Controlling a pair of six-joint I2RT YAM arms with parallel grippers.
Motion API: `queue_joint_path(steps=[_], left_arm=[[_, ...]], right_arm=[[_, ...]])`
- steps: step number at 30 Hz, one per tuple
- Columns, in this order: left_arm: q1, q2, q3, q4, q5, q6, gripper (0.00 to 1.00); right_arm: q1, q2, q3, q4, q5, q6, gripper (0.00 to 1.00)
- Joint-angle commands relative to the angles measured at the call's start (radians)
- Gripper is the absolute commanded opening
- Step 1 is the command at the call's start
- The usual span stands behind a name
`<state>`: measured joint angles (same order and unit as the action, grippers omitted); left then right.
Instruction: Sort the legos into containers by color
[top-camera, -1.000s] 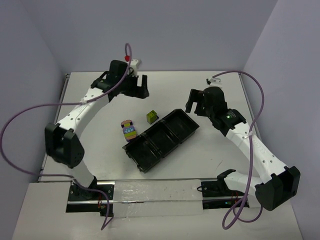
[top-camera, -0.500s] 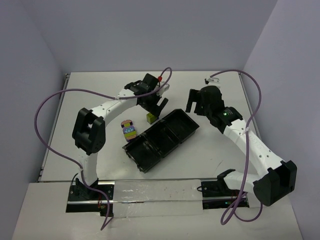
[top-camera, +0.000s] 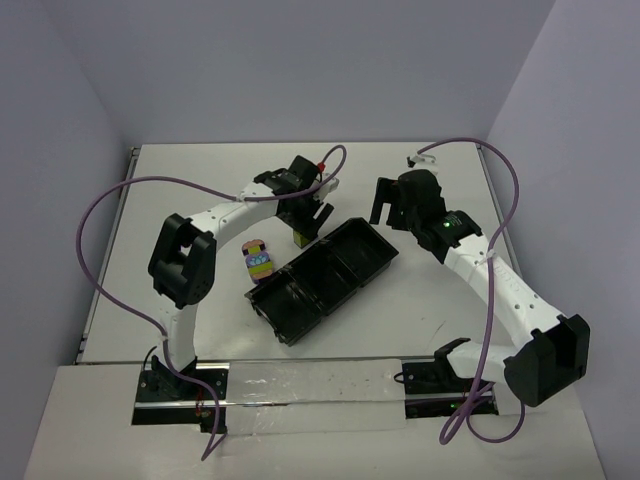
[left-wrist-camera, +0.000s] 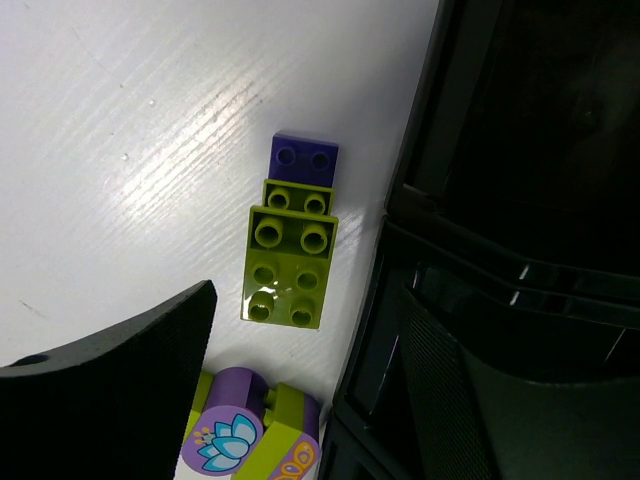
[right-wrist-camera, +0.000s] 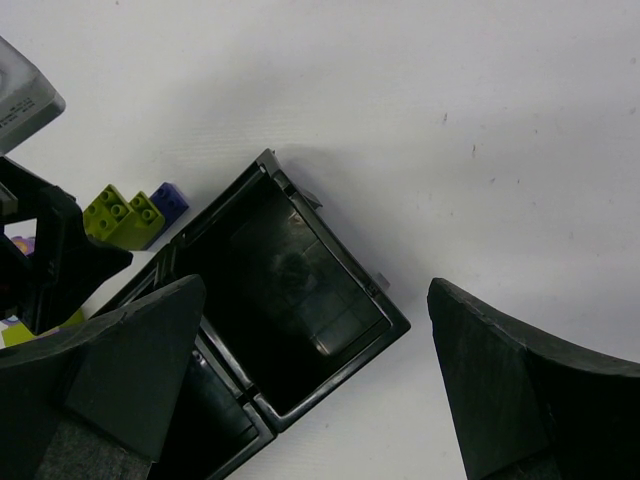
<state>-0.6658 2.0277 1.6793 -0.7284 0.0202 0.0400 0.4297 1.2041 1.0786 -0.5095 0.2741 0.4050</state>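
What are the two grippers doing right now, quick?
Left gripper: open, empty, over the green brick.
Right gripper: open, empty, above the tray.

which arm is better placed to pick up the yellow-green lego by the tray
Left. The left pincer hangs open right over the yellow-green lego. The right pincer, also open, sits by the far end of the tray, farther from that brick.

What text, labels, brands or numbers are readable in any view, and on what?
None: no words, brands or numbers can be read in any view.
Prints only, no letters: a lotus-flower picture on one purple lego and an orange motif on another purple lego near it.
Black tray: no marking visible.
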Motion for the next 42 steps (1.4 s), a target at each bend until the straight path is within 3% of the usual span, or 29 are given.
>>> queue_joint_path(steps=[1, 8, 15, 21, 26, 29, 30, 37, 40, 42], left_arm=[[-0.005, 0.011, -0.007, 0.041, -0.014, -0.003, 0.76], [-0.006, 0.002, -0.018, 0.055, -0.014, -0.006, 0.65], [-0.005, 0.006, -0.032, 0.056, -0.014, -0.005, 0.67], [-0.005, -0.003, -0.038, 0.073, -0.014, -0.011, 0.62], [-0.006, -0.009, -0.039, 0.084, -0.019, -0.017, 0.41], [-0.005, -0.009, -0.032, 0.081, -0.060, -0.020, 0.04], [-0.005, -0.009, -0.028, 0.079, -0.069, -0.022, 0.01], [0.054, -0.095, 0.003, 0.078, -0.055, -0.144, 0.00], [0.144, -0.198, -0.017, 0.123, 0.094, -0.237, 0.00], [0.184, -0.255, -0.064, 0.189, 0.237, -0.307, 0.00]], right_arm=[[0.006, -0.011, 0.041, 0.000, 0.021, 0.013, 1.00], [0.006, -0.006, 0.052, -0.020, 0.040, 0.020, 1.00], [0.006, -0.011, 0.053, -0.024, 0.035, 0.025, 1.00], [0.006, -0.011, 0.059, -0.034, 0.045, 0.028, 1.00], [0.006, -0.008, 0.066, -0.049, 0.049, 0.034, 1.00], [0.006, -0.015, 0.070, -0.049, 0.049, 0.032, 1.00], [0.006, -0.016, 0.070, -0.049, 0.050, 0.032, 1.00], [0.006, -0.037, 0.081, -0.037, -0.006, 0.014, 1.00], [0.005, -0.066, 0.073, -0.002, -0.091, -0.023, 1.00], [0.004, -0.084, 0.060, 0.027, -0.243, -0.063, 0.99]])
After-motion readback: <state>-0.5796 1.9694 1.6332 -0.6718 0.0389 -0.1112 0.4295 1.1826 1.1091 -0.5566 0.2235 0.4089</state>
